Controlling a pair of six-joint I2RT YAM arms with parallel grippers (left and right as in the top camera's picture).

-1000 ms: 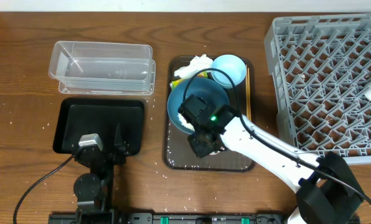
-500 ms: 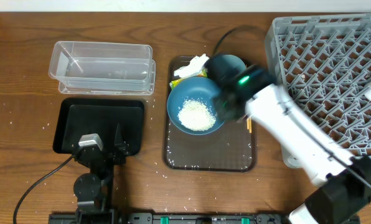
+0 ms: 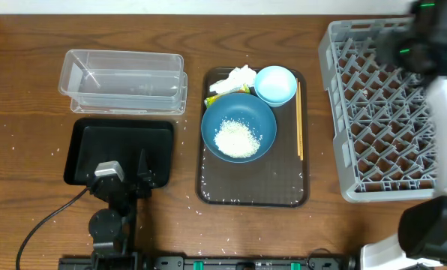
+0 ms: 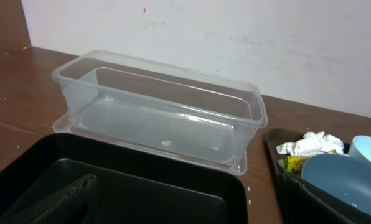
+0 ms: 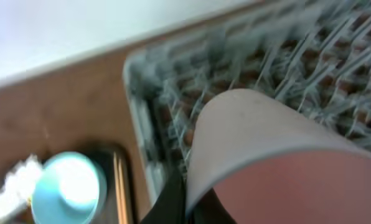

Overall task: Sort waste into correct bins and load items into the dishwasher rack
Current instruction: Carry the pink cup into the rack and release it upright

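Over the dishwasher rack the right end effector is judged clamped on the rim of the pink cup. Loading is taken as the step in hand; lowering into a free cell, then release, is called for next. The right arm is blurred in the overhead view, and the cells beneath it are hidden.

On the brown tray lie:
- the dark-blue bowl holding rice
- the light-blue bowl
- the chopsticks
- the napkin
- the wrapper

The left end effector is parked over the black tray; its opening cannot be told.

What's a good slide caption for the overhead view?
Rice sits in the dark-blue bowl on the brown tray beside the grey rack.
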